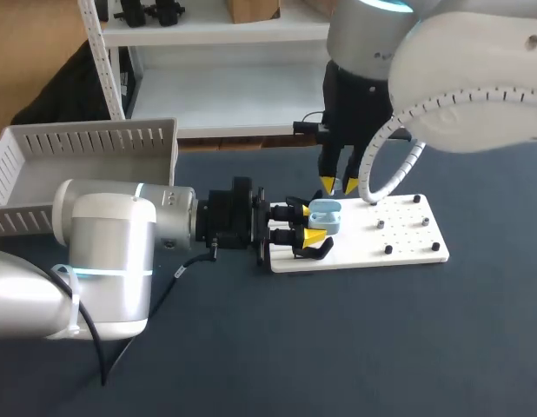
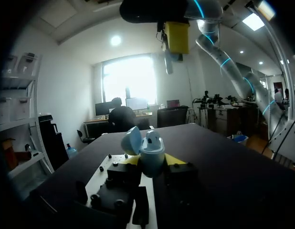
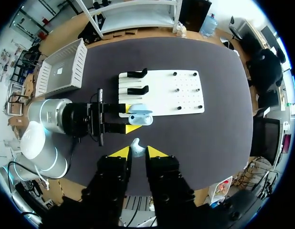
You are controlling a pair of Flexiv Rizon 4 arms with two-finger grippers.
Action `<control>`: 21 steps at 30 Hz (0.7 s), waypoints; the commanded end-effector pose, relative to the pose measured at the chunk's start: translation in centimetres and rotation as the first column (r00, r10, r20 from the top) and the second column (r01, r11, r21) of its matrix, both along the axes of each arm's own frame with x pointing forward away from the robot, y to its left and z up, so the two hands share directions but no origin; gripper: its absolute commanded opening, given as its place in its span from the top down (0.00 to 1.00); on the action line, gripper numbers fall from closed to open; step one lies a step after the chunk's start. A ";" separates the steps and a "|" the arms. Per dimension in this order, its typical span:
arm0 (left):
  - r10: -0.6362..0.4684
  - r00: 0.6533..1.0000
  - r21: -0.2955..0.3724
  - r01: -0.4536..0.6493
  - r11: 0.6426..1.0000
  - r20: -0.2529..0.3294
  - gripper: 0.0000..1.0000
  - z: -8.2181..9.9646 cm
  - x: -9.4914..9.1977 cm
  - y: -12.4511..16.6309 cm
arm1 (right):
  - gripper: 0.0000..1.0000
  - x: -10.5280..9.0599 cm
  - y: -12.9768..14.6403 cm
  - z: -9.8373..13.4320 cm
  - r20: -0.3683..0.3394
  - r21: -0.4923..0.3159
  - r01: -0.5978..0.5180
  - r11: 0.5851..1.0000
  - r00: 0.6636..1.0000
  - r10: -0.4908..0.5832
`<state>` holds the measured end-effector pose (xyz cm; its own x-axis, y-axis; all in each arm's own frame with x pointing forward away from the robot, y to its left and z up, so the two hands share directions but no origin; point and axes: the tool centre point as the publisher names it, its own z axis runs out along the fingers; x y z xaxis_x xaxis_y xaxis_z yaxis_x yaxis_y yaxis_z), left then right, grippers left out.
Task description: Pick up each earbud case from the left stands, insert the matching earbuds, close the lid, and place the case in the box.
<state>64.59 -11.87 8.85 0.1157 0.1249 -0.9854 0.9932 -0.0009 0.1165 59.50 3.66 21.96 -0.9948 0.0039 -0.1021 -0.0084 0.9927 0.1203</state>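
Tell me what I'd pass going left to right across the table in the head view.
White box → blue earbud case → black pegs at the right of the white board.

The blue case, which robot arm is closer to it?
Left. The left gripper squeezes the blue case between its fingers, touching it from both sides. The right gripper hangs above the case, not touching it, with an earbud between its fingers.
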 end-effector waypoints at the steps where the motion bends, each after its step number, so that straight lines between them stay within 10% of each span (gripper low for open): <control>1: 0.003 1.000 -0.004 -0.003 1.000 0.003 1.00 -0.1 0.0 0.0 | 1.00 0.0 0.0 0.0 -0.002 -0.001 -0.001 1.000 1.000 0.001; 21: 0.003 1.000 -0.004 -0.003 1.000 0.003 1.00 -0.1 0.0 0.0 | 1.00 0.0 1.6 -0.7 0.019 -0.023 -0.010 1.000 1.000 0.010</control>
